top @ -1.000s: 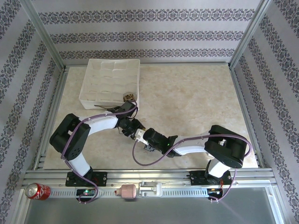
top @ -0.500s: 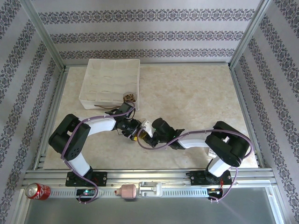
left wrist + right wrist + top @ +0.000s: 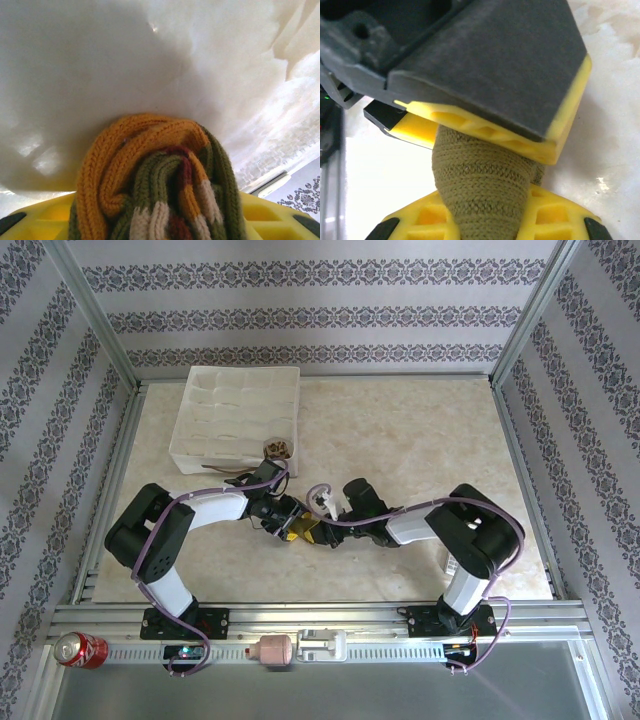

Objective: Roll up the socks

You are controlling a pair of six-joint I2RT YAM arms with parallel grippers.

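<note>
Right wrist view: the rolled olive-green knit sock (image 3: 482, 190) is pinched by the right gripper (image 3: 487, 222) at lower centre, long axis pointed up-frame; its orange-striped end is clamped by the left gripper (image 3: 157, 222).

Bright even light overhead; blown-out white blur behind the green sock (image 3: 165, 175)

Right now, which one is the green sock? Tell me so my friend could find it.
Look at the table, just in front of the white tray. There the left gripper and right gripper pinch the sock between them. It's knitted olive green with orange and white stripes, unlike the brown bundle at the tray's corner.
</note>
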